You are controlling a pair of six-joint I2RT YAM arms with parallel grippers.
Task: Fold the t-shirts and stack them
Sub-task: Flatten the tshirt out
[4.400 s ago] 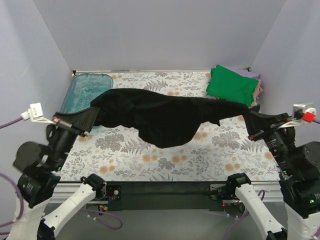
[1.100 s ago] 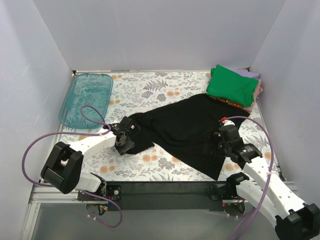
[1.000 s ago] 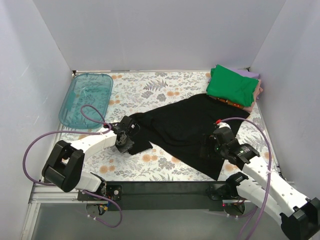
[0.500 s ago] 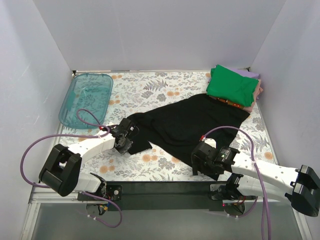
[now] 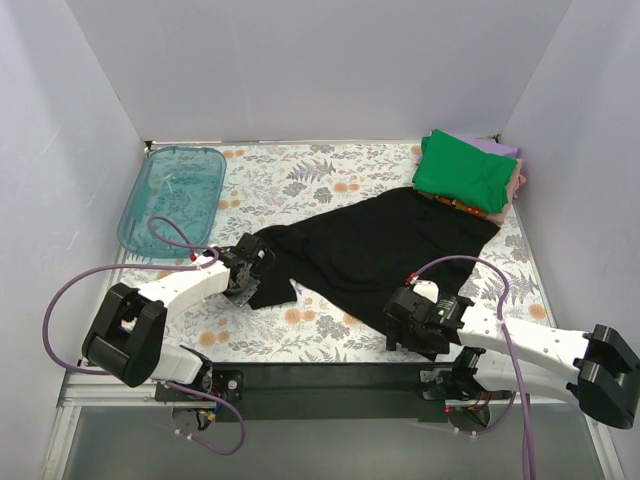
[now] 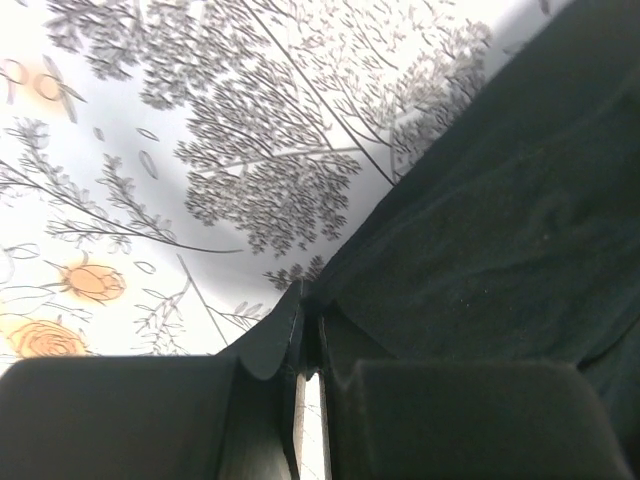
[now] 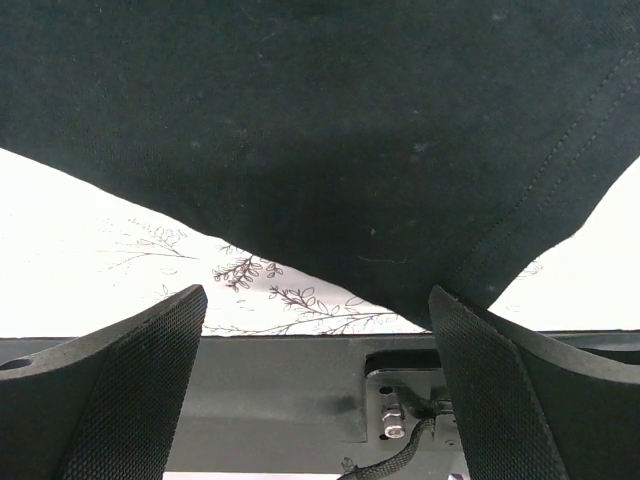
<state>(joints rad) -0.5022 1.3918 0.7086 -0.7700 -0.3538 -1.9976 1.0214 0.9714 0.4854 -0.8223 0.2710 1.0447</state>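
The black t-shirt (image 5: 385, 250) lies spread slantwise over the flowered table, from mid-left toward the back right. My left gripper (image 5: 247, 280) is shut on the shirt's left edge, and the left wrist view shows black cloth (image 6: 500, 230) pinched in the shut left gripper (image 6: 308, 318). My right gripper (image 5: 404, 326) stands open low over the shirt's near corner. In the right wrist view the black shirt (image 7: 320, 120) fills the top, and the right gripper (image 7: 318, 300) has nothing between its fingers. A folded green t-shirt (image 5: 462, 170) tops the back-right stack, with lilac (image 5: 500, 150) and pink (image 5: 518, 186) edges showing beneath.
A translucent teal tray (image 5: 172, 195) sits at the back left. Grey walls close in three sides. The black front rail (image 5: 330, 385) runs along the near edge, right below my right gripper. Purple cables loop over both arms.
The shirt, earlier stretched in the air between both grippers, now lies on the table. My open right gripper swung left and toward the near edge. The left gripper drew the shirt's edge slightly left.
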